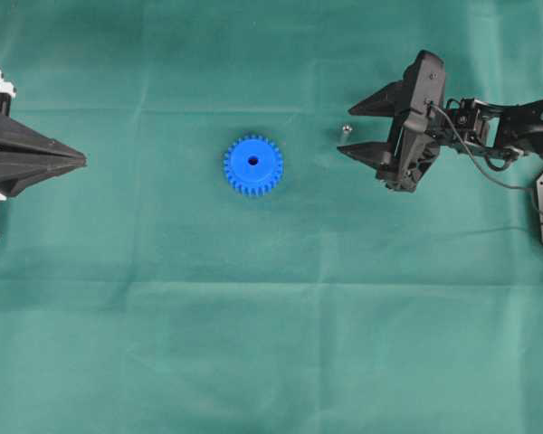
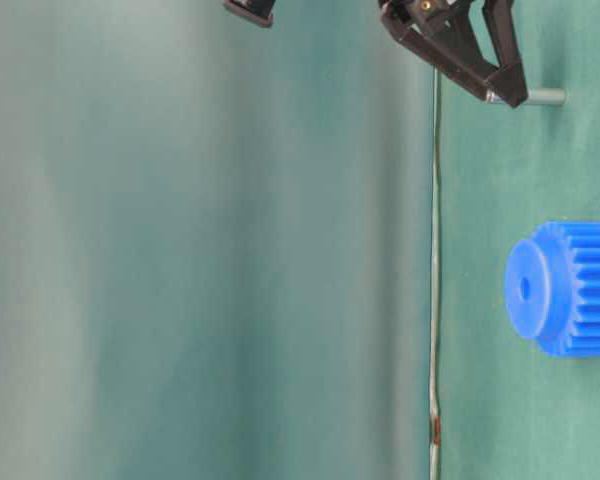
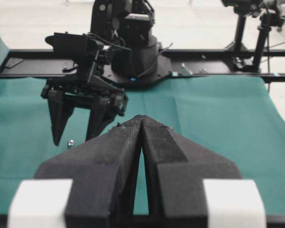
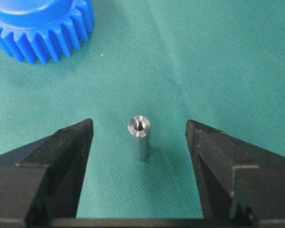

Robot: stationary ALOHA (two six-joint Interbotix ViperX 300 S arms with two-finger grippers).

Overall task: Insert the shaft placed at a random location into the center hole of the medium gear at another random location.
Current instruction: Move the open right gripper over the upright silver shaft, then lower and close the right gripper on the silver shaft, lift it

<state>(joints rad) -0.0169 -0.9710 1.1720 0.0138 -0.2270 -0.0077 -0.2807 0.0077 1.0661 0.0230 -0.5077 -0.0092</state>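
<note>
1. this is looking like a robotics lab bench, not a home or a shop: a green cloth (image 1: 253,344) is covering the whole work surface and hanging as a backdrop in the table-level view.
2. a black metal rail (image 3: 213,69) is running along the far edge of the cloth in the left wrist view, with an arm base (image 3: 133,52) sitting bolted on it.
3. black stands (image 3: 256,33) with clamps are rising behind the rail, carrying equipment at the top.
4. cables (image 1: 475,154) are trailing along the arm in the overhead view.
5. a pale, plain floor (image 3: 199,23) is showing beyond the bench.
</note>
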